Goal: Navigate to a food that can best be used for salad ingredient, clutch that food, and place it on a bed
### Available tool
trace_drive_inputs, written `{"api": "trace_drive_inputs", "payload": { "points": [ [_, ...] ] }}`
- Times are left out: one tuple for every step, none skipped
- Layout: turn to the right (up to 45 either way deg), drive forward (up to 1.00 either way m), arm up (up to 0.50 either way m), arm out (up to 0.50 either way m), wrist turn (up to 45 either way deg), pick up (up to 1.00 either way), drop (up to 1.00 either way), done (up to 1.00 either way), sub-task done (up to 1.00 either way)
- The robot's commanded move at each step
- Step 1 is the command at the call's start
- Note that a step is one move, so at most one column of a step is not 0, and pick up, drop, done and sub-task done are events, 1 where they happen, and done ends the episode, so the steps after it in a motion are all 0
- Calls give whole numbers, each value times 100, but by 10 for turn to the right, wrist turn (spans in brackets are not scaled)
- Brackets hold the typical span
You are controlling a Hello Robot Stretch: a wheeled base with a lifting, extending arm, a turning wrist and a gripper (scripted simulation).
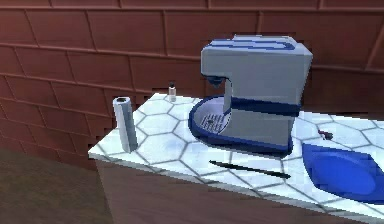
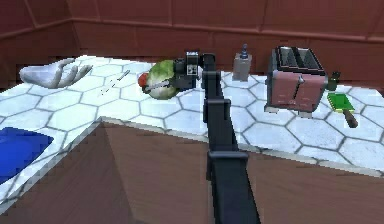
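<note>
Gripper (image 2: pixel 180 72) is sitting right at the green food (image 2: pixel 158 80) on the counter (image 2: pixel 60 105), can't tell if it's holding it, bed trip not yet done.

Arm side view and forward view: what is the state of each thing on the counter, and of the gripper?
gripper: at the green and red food; I cannot tell whether it holds anything.
green and red food: lying on the counter.
toaster: upright.
bottle: upright.
green spatula: lying flat.
coffee machine: upright.
paper roll: standing on end.
blue plate: flat, bare.
</note>
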Motion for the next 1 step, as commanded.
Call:
{"api": "trace_drive_inputs", "payload": {
  "points": [
    [0,0,0,0,0,100,0,0,0]
  ]
}}
